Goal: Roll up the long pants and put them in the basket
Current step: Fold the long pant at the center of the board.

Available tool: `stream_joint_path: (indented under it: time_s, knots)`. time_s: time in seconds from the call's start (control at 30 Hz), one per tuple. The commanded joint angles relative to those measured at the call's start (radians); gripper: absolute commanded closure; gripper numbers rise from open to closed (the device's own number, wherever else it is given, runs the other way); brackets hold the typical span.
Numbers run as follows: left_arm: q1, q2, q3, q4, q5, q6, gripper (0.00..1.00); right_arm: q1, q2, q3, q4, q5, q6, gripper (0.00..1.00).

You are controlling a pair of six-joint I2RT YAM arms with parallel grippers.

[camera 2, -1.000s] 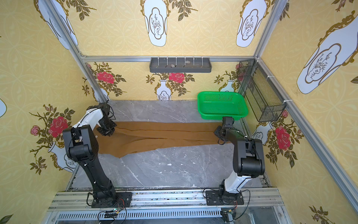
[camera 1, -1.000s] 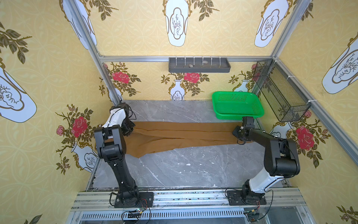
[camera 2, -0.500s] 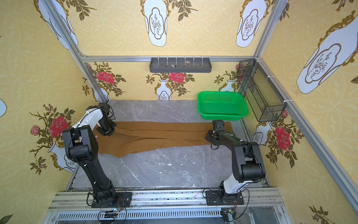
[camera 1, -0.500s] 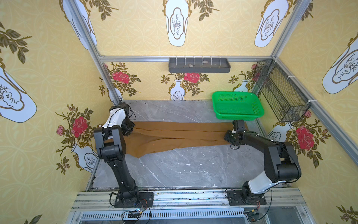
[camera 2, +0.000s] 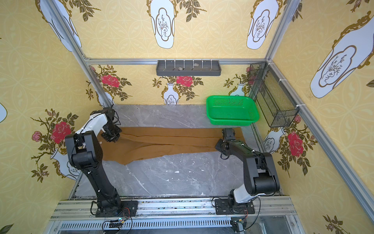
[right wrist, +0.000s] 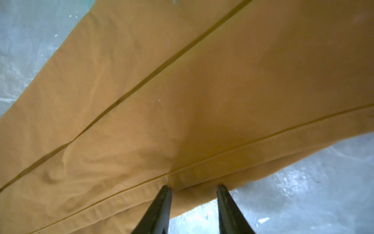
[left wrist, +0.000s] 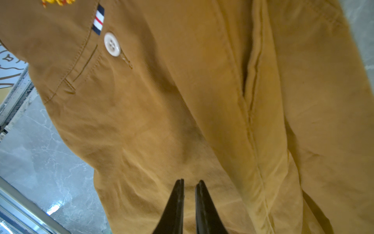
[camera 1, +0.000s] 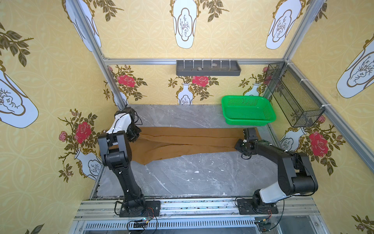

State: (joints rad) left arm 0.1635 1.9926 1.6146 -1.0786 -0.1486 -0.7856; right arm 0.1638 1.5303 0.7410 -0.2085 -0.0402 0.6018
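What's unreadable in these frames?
1. Waist of pants: both top views, behind left arm.
2. Hold of right fingers on hem: right wrist view, gripped or only straddled unclear; top views, own wrist hides them.
3. Yellow embroidery: left wrist view, cut by frame edge.
4. Small bits in wall tray: top views, too small.
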Motion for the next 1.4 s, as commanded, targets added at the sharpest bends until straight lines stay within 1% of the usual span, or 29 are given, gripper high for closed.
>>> stream_joint_path:
  time_s: [0.0, 0.33, 0.63, 0.67, 0.73, 0.83, 1.0, 1.2, 1.37]
  knots:
    - [0.001, -0.003, 0.002, -0.006, 0.006, 0.007, 0.84, -0.012, 0.012, 0.003, 0.010, 0.033, -0.008, 0.58]
    - [0.001, -0.006, 0.001, -0.006, 0.004, 0.016, 0.84, -0.043, 0.024, 0.039, 0.027, 0.037, -0.031, 0.58]
    - [0.001, 0.013, 0.027, -0.014, 0.010, 0.023, 0.84, -0.073, 0.067, 0.072, 0.049, 0.040, -0.052, 0.58]
    - [0.002, 0.015, 0.030, -0.015, 0.011, 0.024, 0.84, -0.075, 0.071, 0.079, 0.050, 0.041, -0.053, 0.61]
    - [0.001, 0.018, 0.036, -0.017, 0.012, 0.025, 0.84, -0.077, 0.078, 0.083, 0.055, 0.040, -0.056, 0.74]
    - [0.001, 0.021, 0.039, -0.018, 0.010, 0.025, 0.84, -0.086, 0.094, 0.087, 0.060, 0.030, -0.058, 0.99]
    - [0.001, 0.019, 0.043, -0.020, 0.007, 0.028, 0.84, -0.097, 0.093, 0.119, 0.034, 0.033, -0.069, 1.00]
    - [0.001, 0.016, 0.048, -0.020, 0.012, 0.029, 0.84, -0.150, 0.085, 0.181, 0.012, 0.053, -0.088, 1.00]
    - [0.001, 0.006, 0.048, -0.021, 0.004, 0.033, 0.84, -0.182, 0.124, 0.229, 0.034, 0.043, -0.076, 1.00]
